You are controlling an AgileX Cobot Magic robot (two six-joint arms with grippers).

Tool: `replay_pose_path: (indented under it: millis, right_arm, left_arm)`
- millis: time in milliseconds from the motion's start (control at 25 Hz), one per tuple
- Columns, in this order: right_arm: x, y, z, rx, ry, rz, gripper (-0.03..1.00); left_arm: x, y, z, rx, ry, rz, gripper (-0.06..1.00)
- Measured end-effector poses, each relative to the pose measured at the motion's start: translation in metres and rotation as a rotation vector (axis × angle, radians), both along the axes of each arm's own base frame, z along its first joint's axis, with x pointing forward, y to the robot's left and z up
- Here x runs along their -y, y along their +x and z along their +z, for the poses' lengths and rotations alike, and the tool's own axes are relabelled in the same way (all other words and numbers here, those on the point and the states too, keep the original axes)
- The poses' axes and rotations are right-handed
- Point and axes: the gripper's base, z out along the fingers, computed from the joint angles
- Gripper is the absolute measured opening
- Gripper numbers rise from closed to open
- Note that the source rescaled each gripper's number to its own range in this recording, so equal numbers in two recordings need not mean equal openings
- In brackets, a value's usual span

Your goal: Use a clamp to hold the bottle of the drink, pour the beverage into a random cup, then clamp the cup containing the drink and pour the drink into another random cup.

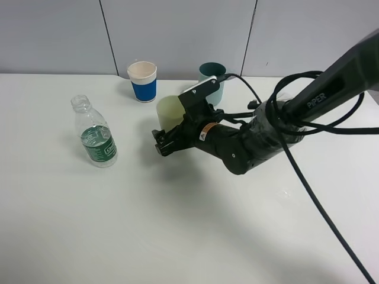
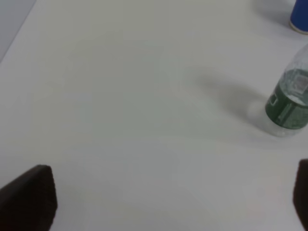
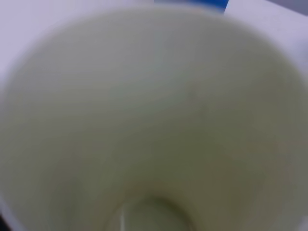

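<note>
1. The bottle (image 1: 95,131) is small, clear, ribbed plastic with a dark green label band and an uncapped neck; it stands upright on the smooth white surface (image 1: 177,225).
2. A little clear liquid (image 1: 99,158) sits at its bottom.
3. The paper cup (image 1: 143,81), white with a blue band, stands behind the bottle and to its right.
4. The yellow-green cup (image 1: 167,113) is a plain, matte, tapered plastic tumbler; it sits right of the bottle, well apart from it, partly hidden by the right arm (image 1: 266,133).
5. The teal cup (image 1: 212,80), a light tapered tumbler with a darker inside, stands farther right of the bottle, behind the arm's white-grey bracket (image 1: 201,89).
6. The right gripper (image 1: 161,143) is bulky and black, lying low just in front of the yellow-green cup; I cannot tell whether its jaws are spread or grip the cup.
7. In the right wrist view the yellow-green cup (image 3: 154,125) fills the picture, blurred and pale.
8. The left gripper (image 2: 168,197) has its jaws spread wide over bare surface, with the bottle (image 2: 288,103) apart from them.
</note>
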Motion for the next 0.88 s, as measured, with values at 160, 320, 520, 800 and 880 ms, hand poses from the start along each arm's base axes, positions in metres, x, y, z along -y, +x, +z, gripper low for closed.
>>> replay_pose_path:
  millis: [160,320,520,800,880]
  right_arm:
    - [0.000,-0.001,0.026,0.010,0.025,0.005,0.98]
    - [0.004,-0.008,0.087,0.065,0.077,0.027,0.98]
    - [0.014,-0.016,0.141,0.184,0.111,0.045,0.98]
    - [0.058,-0.001,0.171,0.230,0.060,-0.036,0.98]
    - [0.074,0.006,0.177,0.243,0.041,-0.071,0.98]
  left_arm:
    - [0.000,0.000,0.000,0.000,0.000,0.000,1.00]
    - [0.000,0.000,0.000,0.000,0.000,0.000,1.00]
    - [0.000,0.000,0.000,0.000,0.000,0.000,1.00]
    - [0.000,0.000,0.000,0.000,0.000,0.000,1.00]
    - [0.000,0.000,0.000,0.000,0.000,0.000,1.00]
